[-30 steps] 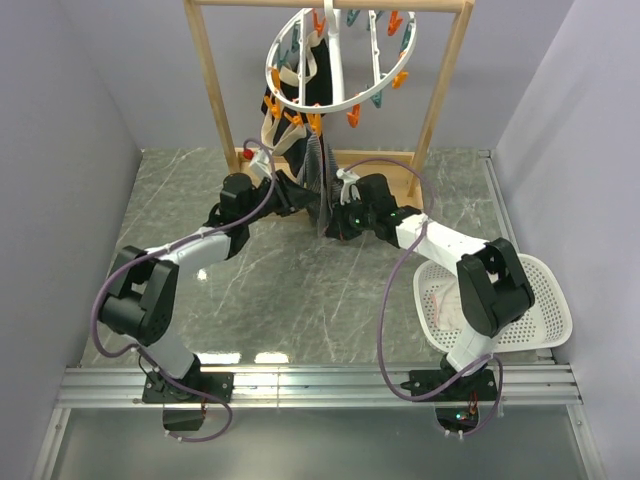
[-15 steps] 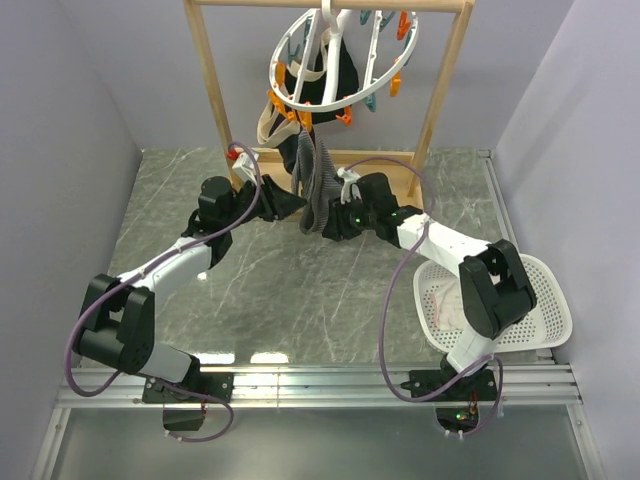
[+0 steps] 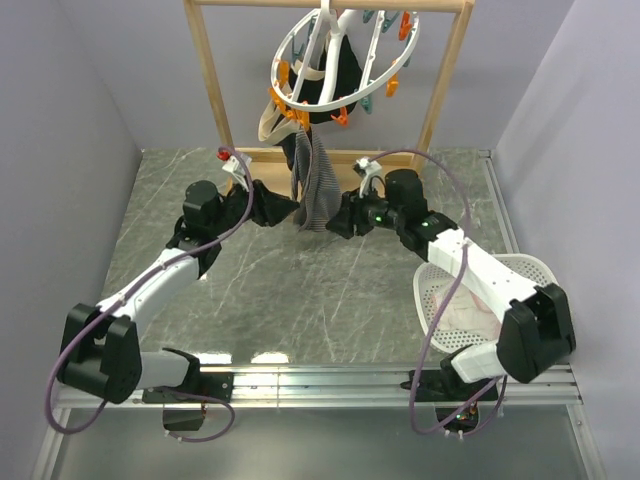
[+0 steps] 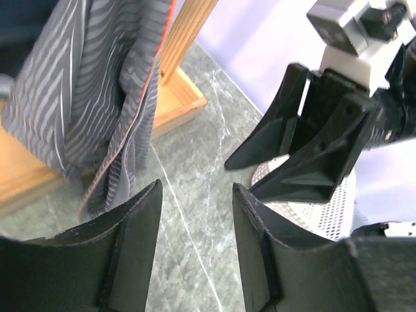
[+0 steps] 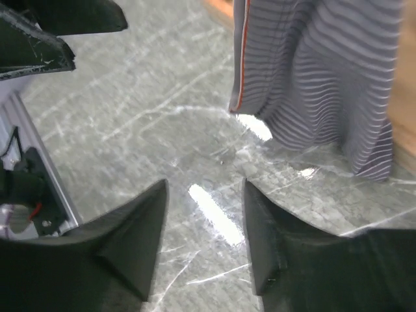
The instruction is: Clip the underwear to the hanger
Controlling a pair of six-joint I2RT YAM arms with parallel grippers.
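I am looking down on the grey marbled table [image 3: 300,290], with the wooden frame [image 3: 212,90] standing at its far edge. The white ring hanger [image 3: 316,40] is hanging tilted from the frame's top bar, its orange and teal pegs dangling around the rim, and a dark garment [image 3: 335,80] is hanging inside the ring. A white perforated basket [image 3: 555,300] is sitting at the right of the table, partly under the right arm.

The underwear [image 3: 318,190] is hanging from the low near side of the hanger, drooping in striped folds in front of the frame's base. I cannot tell which peg is gripping it.

The left gripper [image 4: 195,195] is hovering just left of the underwear, fingers parted and grasping nothing. The right gripper [image 5: 203,188] is facing it from the other side, likewise spread and empty, apart from the fabric.
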